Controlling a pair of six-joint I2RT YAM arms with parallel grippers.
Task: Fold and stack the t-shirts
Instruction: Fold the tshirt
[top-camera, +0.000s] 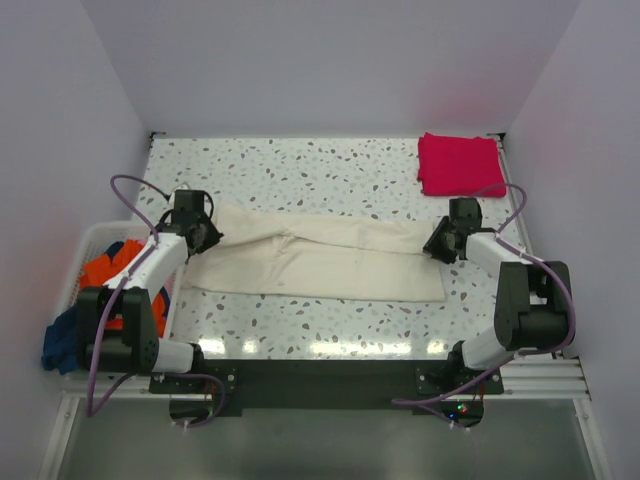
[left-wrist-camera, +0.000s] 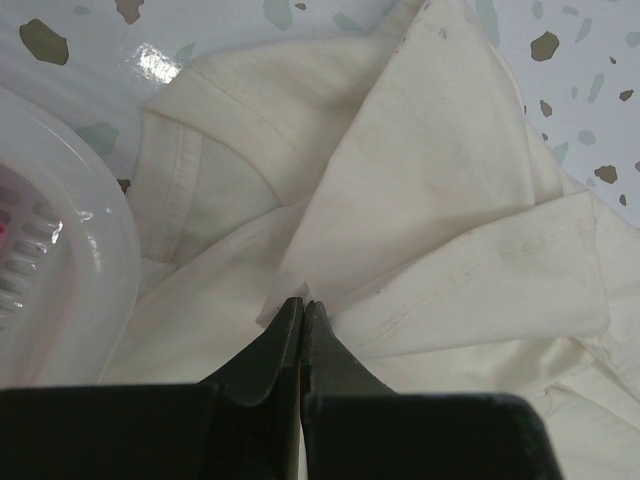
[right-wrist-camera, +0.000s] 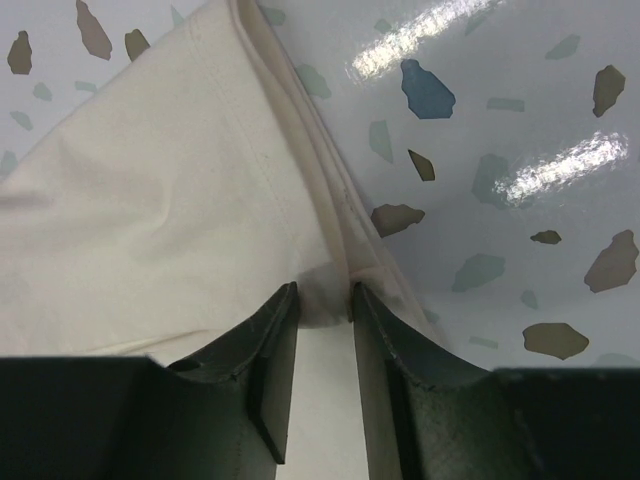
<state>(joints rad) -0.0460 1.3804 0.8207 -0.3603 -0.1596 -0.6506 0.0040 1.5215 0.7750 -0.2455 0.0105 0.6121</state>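
Note:
A cream t-shirt (top-camera: 310, 262) lies across the middle of the table, folded into a long band. My left gripper (top-camera: 205, 235) is at its left end, by the collar. In the left wrist view the jaws (left-wrist-camera: 302, 303) are shut, with a corner of the cream cloth (left-wrist-camera: 430, 180) pinched at their tips. My right gripper (top-camera: 437, 247) is at the shirt's right end. In the right wrist view it (right-wrist-camera: 323, 290) is open by a narrow gap, with the shirt's hem edge (right-wrist-camera: 150, 200) bunched between the tips. A folded magenta-red t-shirt (top-camera: 458, 163) lies at the back right.
A white slatted basket (top-camera: 90, 235) stands on the table's left side, holding an orange shirt (top-camera: 105, 270) and a dark blue one (top-camera: 62, 340). Its rim (left-wrist-camera: 60, 250) shows close to the left gripper. White walls enclose the speckled table.

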